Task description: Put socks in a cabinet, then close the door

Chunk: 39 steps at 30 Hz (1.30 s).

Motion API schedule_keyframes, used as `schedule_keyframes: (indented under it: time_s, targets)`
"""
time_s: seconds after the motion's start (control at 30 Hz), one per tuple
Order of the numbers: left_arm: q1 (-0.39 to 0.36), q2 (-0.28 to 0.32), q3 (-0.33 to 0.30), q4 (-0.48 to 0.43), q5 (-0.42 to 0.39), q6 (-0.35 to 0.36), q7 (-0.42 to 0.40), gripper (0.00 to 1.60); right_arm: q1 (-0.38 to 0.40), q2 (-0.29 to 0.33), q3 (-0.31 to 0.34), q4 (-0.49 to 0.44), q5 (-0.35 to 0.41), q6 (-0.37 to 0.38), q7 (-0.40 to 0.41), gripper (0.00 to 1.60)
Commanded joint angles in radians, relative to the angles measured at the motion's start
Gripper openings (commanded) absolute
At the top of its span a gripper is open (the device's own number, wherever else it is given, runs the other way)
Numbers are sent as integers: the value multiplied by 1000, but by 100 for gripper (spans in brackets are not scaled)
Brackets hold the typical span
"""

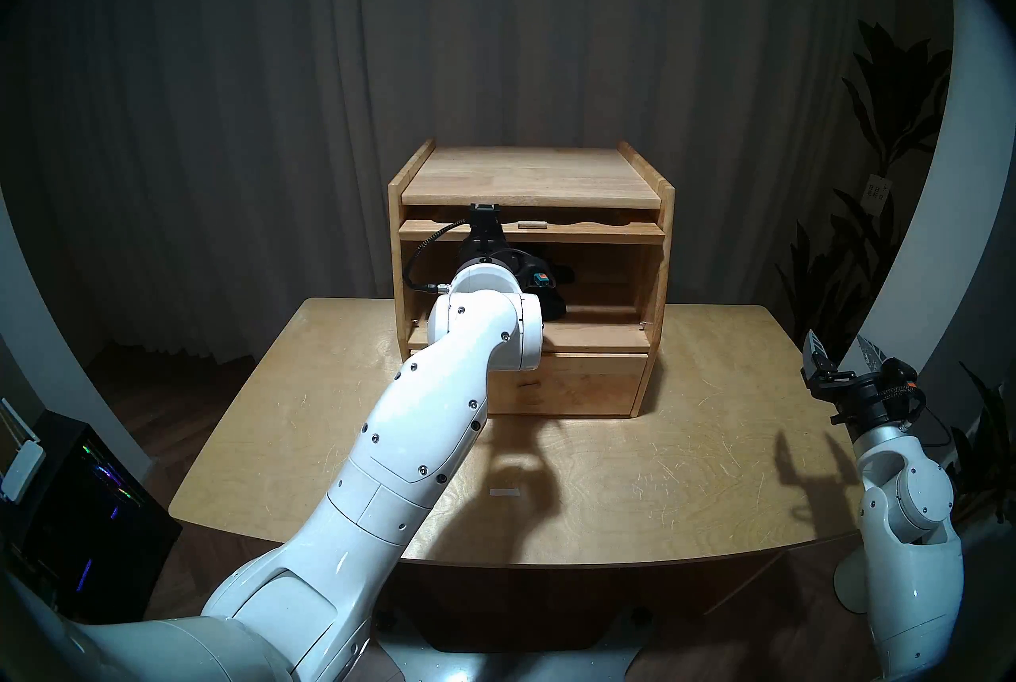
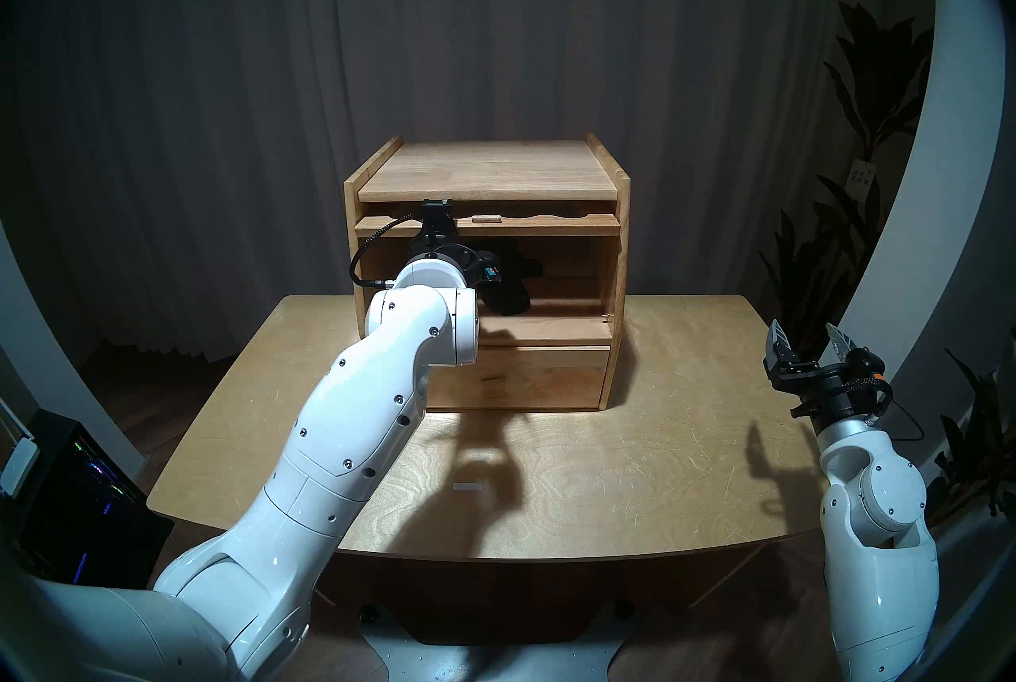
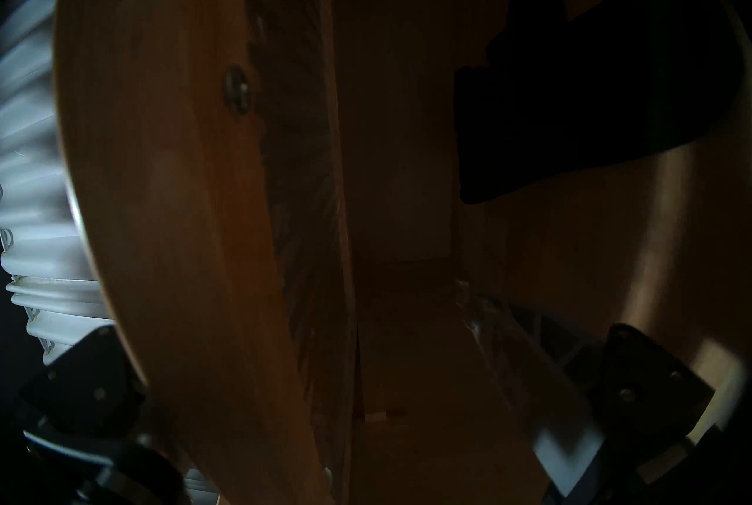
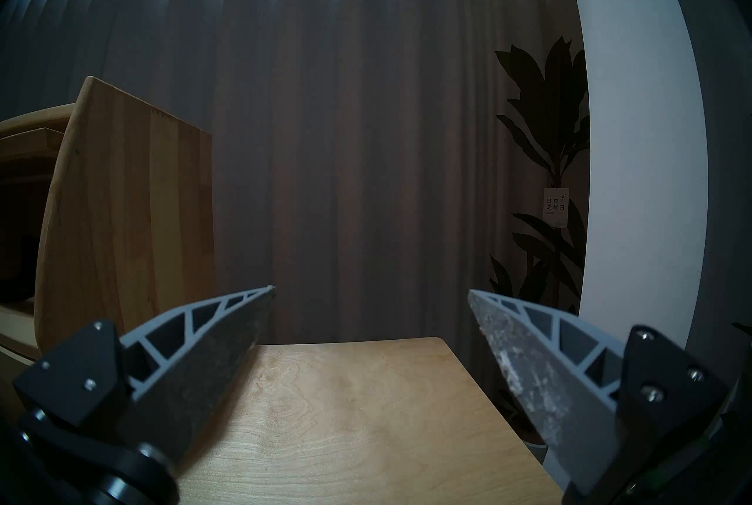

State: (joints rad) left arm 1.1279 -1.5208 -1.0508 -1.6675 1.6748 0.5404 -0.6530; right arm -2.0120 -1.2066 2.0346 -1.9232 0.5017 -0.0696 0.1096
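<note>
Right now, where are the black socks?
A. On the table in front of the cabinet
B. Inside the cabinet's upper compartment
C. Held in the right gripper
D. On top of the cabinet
B: the socks lie on the floor of the cabinet's open upper compartment, beside the left arm reaching in, while the right gripper stands open and empty off to the side.

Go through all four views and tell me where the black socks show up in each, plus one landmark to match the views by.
Head stereo left: socks in the cabinet's upper compartment, just right of the left wrist.
Head stereo right: socks in the same compartment, left of its middle.
Left wrist: socks as a dark mass at upper right.
Right wrist: only a dark patch inside the cabinet at far left; cannot tell.
Shared landmark: the cabinet's wooden side panels.
</note>
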Motion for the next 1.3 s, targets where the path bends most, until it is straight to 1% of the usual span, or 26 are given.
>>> schedule_keyframes:
  time_s: [0.0,0.03,0.07,0.1,0.13,0.17,0.27,0.3,0.33,0.37,0.4,0.57,0.7,0.9,1.17,1.27]
  targets:
    - [-75,-15,-21,-11,-2,-8,29,132,3,-1,4,-19,-1,-9,-1,160]
    - [-76,-16,-22,-9,-3,-10,30,118,3,-1,4,-19,-1,-10,-1,160]
    - [-76,-17,-23,-7,-3,-11,32,112,3,-1,4,-19,-1,-10,-1,160]
    - [-76,-18,-23,-6,-6,-13,34,93,3,-1,4,-19,-1,-10,-1,160]
    - [-75,-21,-24,-2,-8,-16,37,83,3,-1,4,-19,-2,-10,-1,160]
    - [-74,-23,-24,2,-9,-16,42,78,3,-1,4,-19,-2,-10,-1,160]
    - [-70,-28,-24,8,-13,-22,52,80,3,-2,4,-20,-2,-11,-2,160]
    - [-69,-29,-24,9,-14,-22,53,83,3,-2,4,-20,-2,-11,-2,160]
    - [-69,-30,-25,9,-17,-26,52,80,2,-2,4,-20,-2,-11,-2,160]
    - [-66,-29,-24,6,-16,-26,52,63,2,-2,4,-20,-2,-11,-2,160]
    - [-62,-29,-24,3,-15,-25,53,0,2,-2,4,-20,-2,-11,-2,160]
    - [-12,-32,-23,-39,-37,-14,70,0,2,-2,4,-20,-2,-11,-2,160]
    - [36,-40,-24,-45,-57,5,97,0,2,-2,4,-20,-2,-11,-2,160]
    - [96,-13,-21,-102,-55,17,111,0,3,-2,4,-20,-2,-11,-2,160]
    - [125,9,-27,-140,-46,30,120,0,2,-2,4,-20,-2,-11,-2,160]
    - [161,25,-10,-193,-37,34,126,0,2,-2,4,-20,-2,-11,-2,160]
